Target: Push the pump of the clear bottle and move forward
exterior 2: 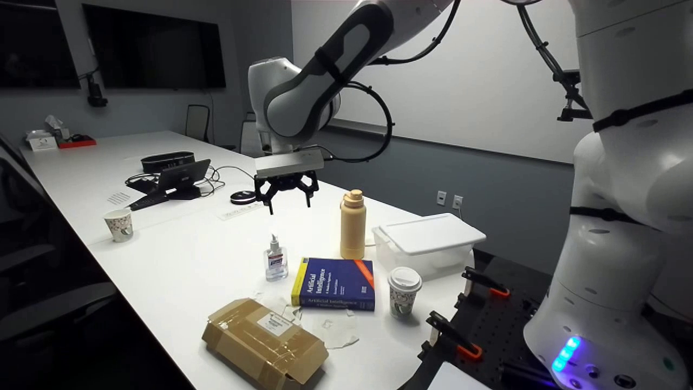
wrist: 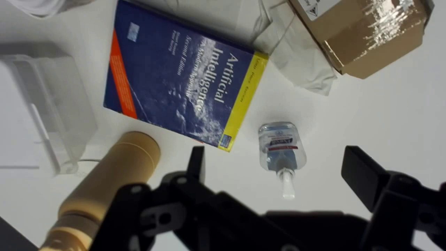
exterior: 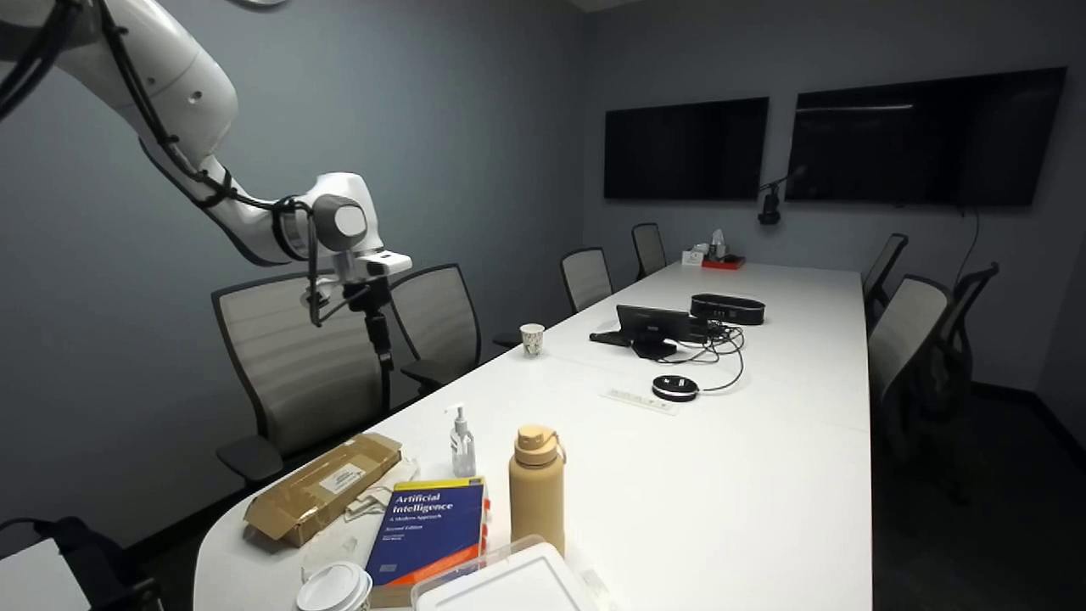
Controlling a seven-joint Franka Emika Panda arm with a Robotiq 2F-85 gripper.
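The clear bottle (exterior: pixel 463 454) stands upright on the white table in both exterior views (exterior 2: pixel 276 265), with a label on its front. Its thin pale pump (exterior 2: pixel 274 241) sits on top. In the wrist view the clear bottle (wrist: pixel 281 143) lies between the two fingers in the picture, and the pump (wrist: pixel 288 184) points toward the gripper's base. My gripper (exterior 2: pixel 290 206) is open and empty. It hangs in the air above the table, higher than the pump and apart from it. Its two black fingers (wrist: pixel 278 167) are spread wide in the wrist view.
A blue book (exterior 2: pixel 335 281) lies close to the bottle. The tan flask (exterior 2: pixel 353 227) stands beside the book. A cardboard box (exterior 2: pixel 265 341), a lidded cup (exterior 2: pixel 403 292) and a clear container with a white lid (exterior 2: pixel 427 238) are nearby. A paper cup (exterior 2: pixel 119 225) stands near the table edge.
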